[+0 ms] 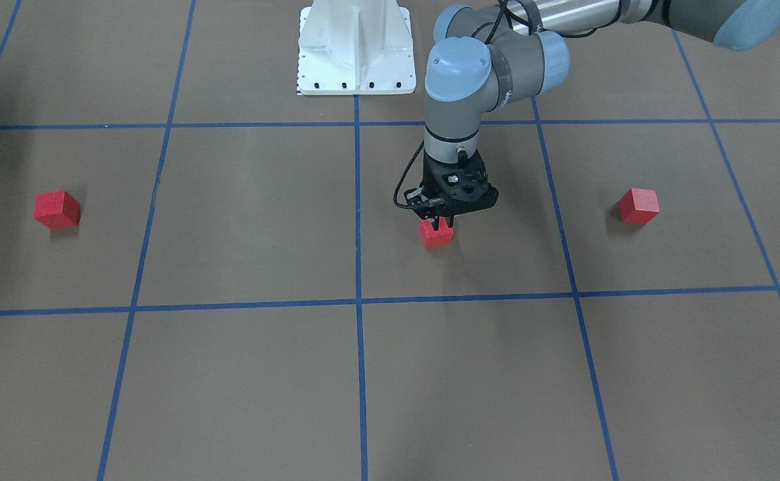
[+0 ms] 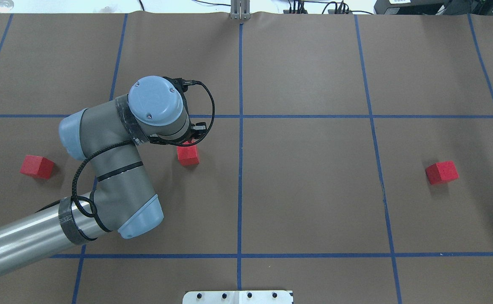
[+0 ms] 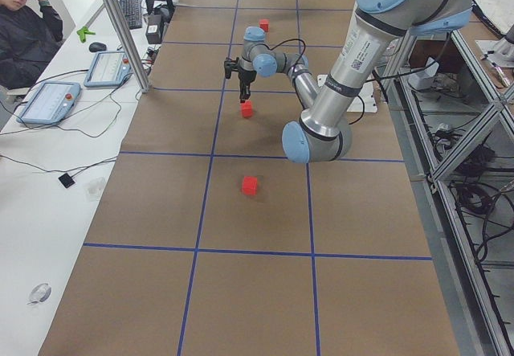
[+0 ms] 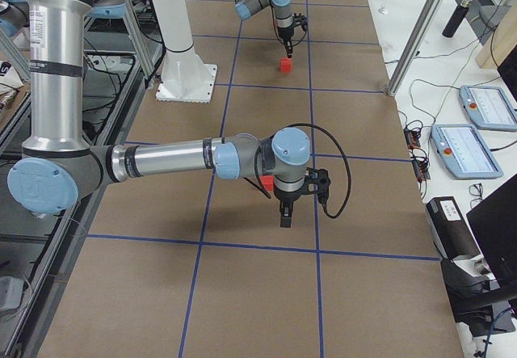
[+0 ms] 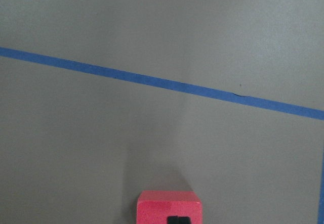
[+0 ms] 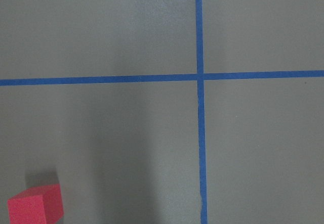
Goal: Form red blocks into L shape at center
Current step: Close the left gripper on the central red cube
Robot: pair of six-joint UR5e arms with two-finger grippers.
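My left pincer (image 1: 440,224) hangs just over the middle red block (image 1: 437,236) on the tabletop (image 1: 263,220); its tips look drawn together, though overhead my own wrist hides them. The second red block (image 1: 639,205) and third red block (image 1: 57,209) lie well apart, either side. My right pincer (image 4: 284,221) shows only sidelong; I cannot tell its state.

Front and overhead cameras down from opposite sides, same middle red block (image 1: 436,235); wrist cameras close
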